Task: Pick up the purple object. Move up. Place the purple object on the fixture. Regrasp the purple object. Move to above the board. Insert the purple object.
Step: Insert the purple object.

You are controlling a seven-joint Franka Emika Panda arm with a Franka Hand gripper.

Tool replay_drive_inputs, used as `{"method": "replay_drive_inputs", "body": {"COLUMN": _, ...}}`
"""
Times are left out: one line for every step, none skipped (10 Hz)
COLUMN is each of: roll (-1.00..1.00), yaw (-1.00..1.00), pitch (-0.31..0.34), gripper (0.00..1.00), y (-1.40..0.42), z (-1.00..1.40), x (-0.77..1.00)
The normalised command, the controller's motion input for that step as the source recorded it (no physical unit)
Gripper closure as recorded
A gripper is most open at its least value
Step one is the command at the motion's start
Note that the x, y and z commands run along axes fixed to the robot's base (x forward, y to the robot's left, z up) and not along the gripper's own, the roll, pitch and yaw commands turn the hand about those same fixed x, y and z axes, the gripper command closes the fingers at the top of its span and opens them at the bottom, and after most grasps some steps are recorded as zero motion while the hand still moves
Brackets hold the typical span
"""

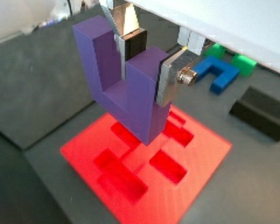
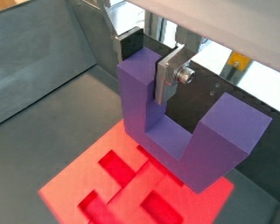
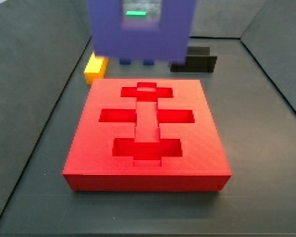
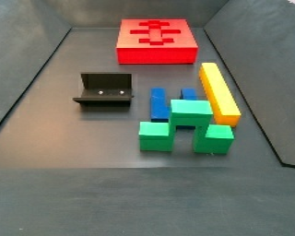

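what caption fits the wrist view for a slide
End effector holding the purple object prongs-up above the board.

Six things in all, one of each kind, plus the one gripper.

One red board (image 4: 157, 56) lies near the far edge of the floor, with three crosswise recesses along a single middle slot. One gripper (image 1: 149, 66) hangs above it, its plates clamped on a prong of the one purple block (image 1: 130, 87), which has two prongs. One black fixture (image 4: 103, 90) stands toward the left edge in a side view. One yellow bar (image 4: 219, 92) lies toward the right edge. Beside it are one green block (image 4: 191, 113) and one blue block (image 4: 159, 100). Only the blue block's two ends show in a side view, but a wrist view shows them joined.
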Motion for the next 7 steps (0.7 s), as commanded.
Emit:
{"method": "replay_drive_inputs", "body": {"roll": -0.06, "yaw": 0.00, "pitch": -0.034, "gripper": 1.00, "y": -0.36, "z": -0.69, "x": 0.42}}
{"method": "replay_drive_inputs", "body": {"roll": -0.06, "yaw": 0.00, "pitch": -0.057, "gripper": 1.00, "y": -0.32, "z": -0.76, "x": 0.35}}
{"method": "replay_drive_inputs", "body": {"roll": -0.05, "yaw": 0.00, "pitch": -0.083, "gripper": 1.00, "y": -0.26, "z": -0.82, "x": 0.23}}
{"method": "replay_drive_inputs", "body": {"roll": -0.04, "yaw": 0.00, "pitch": -0.089, "gripper": 1.00, "y": -0.18, "z": -0.80, "x": 0.11}}
{"method": "replay_drive_inputs", "body": {"roll": 0.00, "yaw": 0.00, "pitch": -0.054, "gripper": 1.00, "y": -0.10, "z": -0.72, "x": 0.00}}
{"method": "replay_drive_inputs", "body": {"roll": 0.14, "yaw": 0.06, "pitch": 0.001, "gripper": 1.00, "y": -0.08, "z": -0.65, "x": -0.03}}
{"method": "replay_drive_inputs", "body": {"roll": 0.19, "yaw": 0.14, "pitch": 0.000, "gripper": 1.00, "y": -0.02, "z": -0.66, "x": 0.00}}
